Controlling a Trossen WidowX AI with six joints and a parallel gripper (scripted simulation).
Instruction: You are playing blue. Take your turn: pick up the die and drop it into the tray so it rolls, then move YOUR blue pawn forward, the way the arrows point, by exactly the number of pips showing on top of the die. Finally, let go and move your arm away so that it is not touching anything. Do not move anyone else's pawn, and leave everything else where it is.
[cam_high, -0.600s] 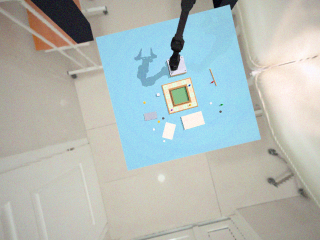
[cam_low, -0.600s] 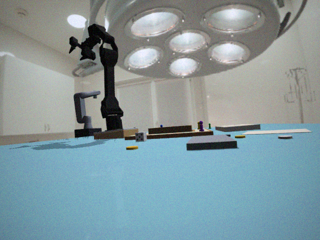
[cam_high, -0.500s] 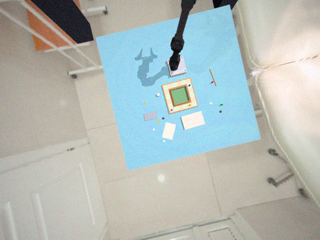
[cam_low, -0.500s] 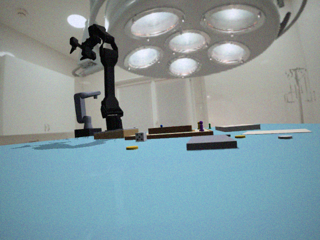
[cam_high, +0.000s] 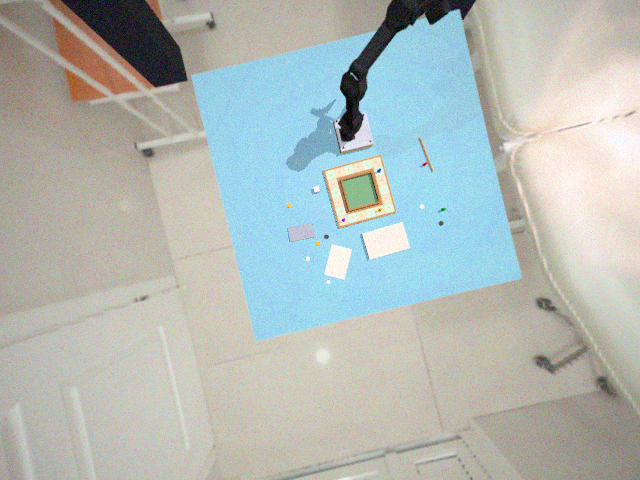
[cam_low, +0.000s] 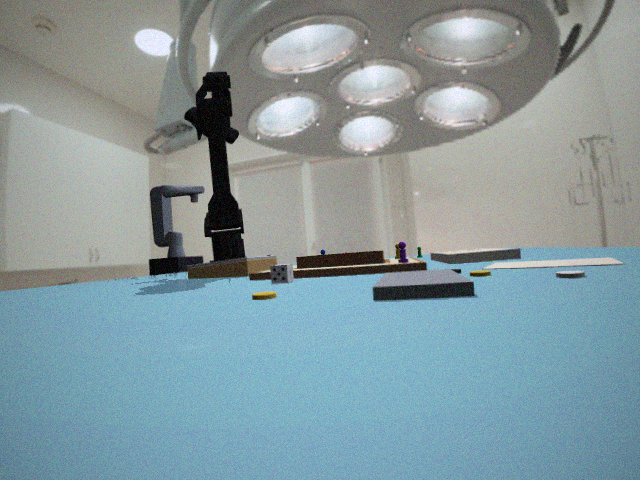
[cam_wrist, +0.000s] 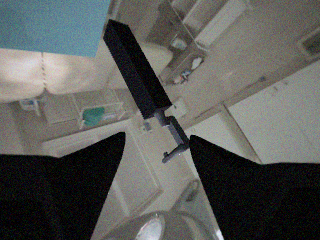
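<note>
The white die (cam_high: 316, 189) lies on the blue table left of the game board (cam_high: 359, 191); it also shows in the exterior view (cam_low: 281, 273). The board's green tray (cam_high: 360, 191) sits in its middle. The blue pawn (cam_high: 378, 169) stands on the board's track near the far right corner, and it shows small in the low view (cam_low: 322, 252). A purple pawn (cam_high: 343, 220) and a yellow pawn (cam_high: 379, 209) stand on the near side of the track. My arm (cam_low: 217, 155) rises straight up from its base behind the board. My gripper (cam_wrist: 158, 138) is open and empty, high above the table, facing the room.
A grey block (cam_high: 300, 231) and two white cards (cam_high: 385, 240) (cam_high: 338, 261) lie in front of the board. Small discs (cam_high: 288, 205) are scattered left and right. A wooden stick (cam_high: 425, 153), a red pawn (cam_high: 425, 164) and a green pawn (cam_high: 442, 209) lie to the right.
</note>
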